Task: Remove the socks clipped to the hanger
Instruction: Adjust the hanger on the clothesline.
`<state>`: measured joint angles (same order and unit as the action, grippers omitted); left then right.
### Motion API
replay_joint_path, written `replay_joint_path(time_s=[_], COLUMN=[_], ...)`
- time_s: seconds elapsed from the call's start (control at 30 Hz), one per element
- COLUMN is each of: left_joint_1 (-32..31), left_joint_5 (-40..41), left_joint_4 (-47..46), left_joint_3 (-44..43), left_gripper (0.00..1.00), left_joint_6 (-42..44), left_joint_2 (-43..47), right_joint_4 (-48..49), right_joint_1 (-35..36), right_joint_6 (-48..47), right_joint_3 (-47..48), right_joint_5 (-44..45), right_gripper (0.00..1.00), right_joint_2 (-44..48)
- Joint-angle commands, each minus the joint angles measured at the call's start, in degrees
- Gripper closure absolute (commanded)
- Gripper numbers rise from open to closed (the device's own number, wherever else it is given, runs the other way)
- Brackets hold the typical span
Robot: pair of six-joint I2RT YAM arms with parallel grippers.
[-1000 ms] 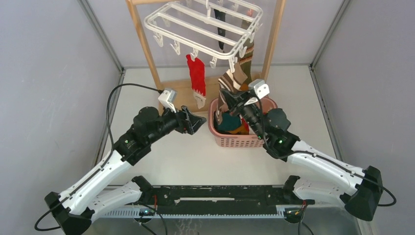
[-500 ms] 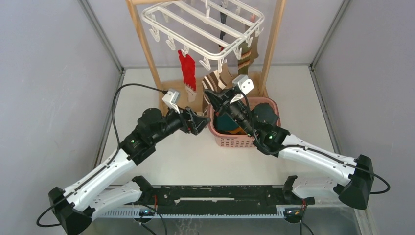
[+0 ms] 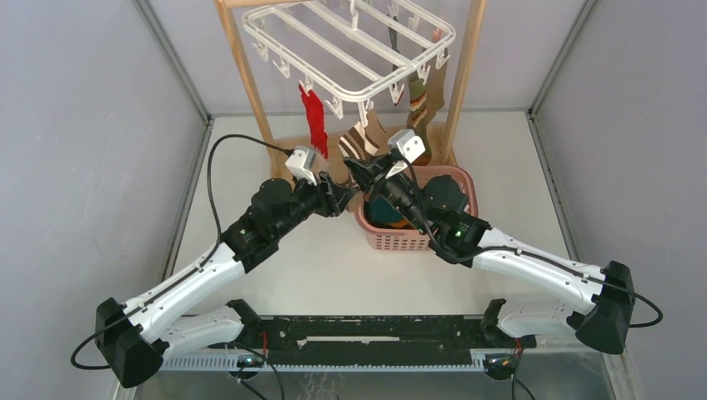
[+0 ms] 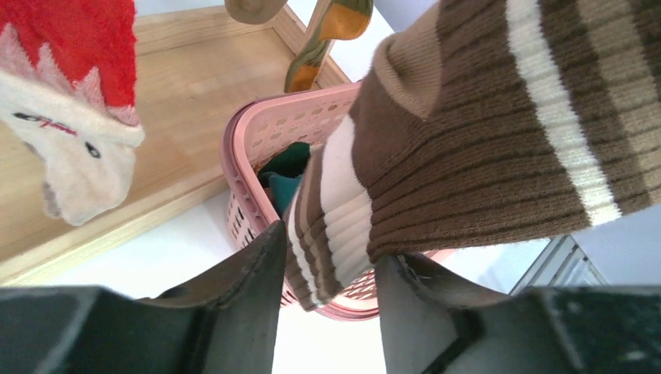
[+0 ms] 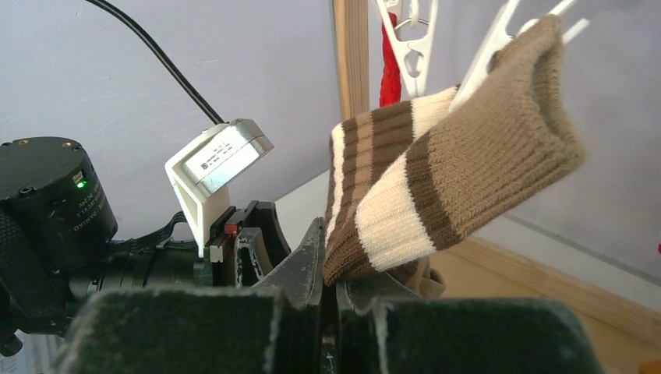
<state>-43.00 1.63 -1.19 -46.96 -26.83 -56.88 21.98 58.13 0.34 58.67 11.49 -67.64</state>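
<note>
Slanting cuff-up to clip (image 5: 482, 58), striped sock (image 5: 436, 179) clenched in right jaws; left jaws straddling, grip unclear

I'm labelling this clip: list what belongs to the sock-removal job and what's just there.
Job: striped sock, pinched by the right gripper; left gripper around it; red sock; hanger; pink basket with socks.
Just there: wooden stand; grey walls.

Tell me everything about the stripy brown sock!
The ribbed knit sock with brown, tan and cream stripes hangs from a white plastic hanger clip, slanting and folded over. The right gripper pinches its middle; the lower end sits between the open fingers of the left gripper, near a pink plastic basket.
</note>
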Motion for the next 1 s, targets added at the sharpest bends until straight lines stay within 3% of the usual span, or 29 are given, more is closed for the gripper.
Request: replay_joint_path(time_s=[0.0,0.13,0.3,0.4,0.43,0.57,0.6,0.97], left_joint_1=[-0.34,-0.35,-0.34,-0.35,-0.33,-0.26,-0.26,4.1], left_joint_5=[2.58,2.69,2.55,2.5,2.73,3.38,3.38,2.29], left_joint_4=[-2.29,-2.24,-2.24,-1.94,-1.62,-0.05,0.22,4.17], left_joint_3=[-4.15,-4.27,-4.43,-4.35,-4.37,-4.24,-4.2,-4.17], left_gripper=[0.6,0.71,0.93,0.95,0.95,0.94,0.94,0.93], left_joint_6=[1.44,1.57,1.57,1.66,1.54,1.71,1.76,0.58], left_joint_2=[-0.06,-0.37,-0.39,0.23,0.53,1.75,2.08,5.8], right_joint_4=[0.08,0.19,-0.46,-1.5,-2.02,-2.39,-2.4,-4.39], right_joint_1=[0.76,0.76,0.54,-0.23,-0.55,-2.11,-2.47,-9.04], right_joint_6=[0.54,0.66,0.87,1.9,2.47,4.32,4.66,7.44], right_joint_3=[2.36,2.38,2.33,2.31,2.3,0.66,0.1,-8.33], right_joint_5=[-0.68,-0.91,-0.85,-0.87,-1.05,-1.37,-1.42,-3.76], right_gripper=[1.0,1.0,1.0,0.98,0.93,0.54,0.49,0.16], right_joint_2=[0.14,-0.23,-0.39,-0.3,-0.28,1.13,1.63,11.65])
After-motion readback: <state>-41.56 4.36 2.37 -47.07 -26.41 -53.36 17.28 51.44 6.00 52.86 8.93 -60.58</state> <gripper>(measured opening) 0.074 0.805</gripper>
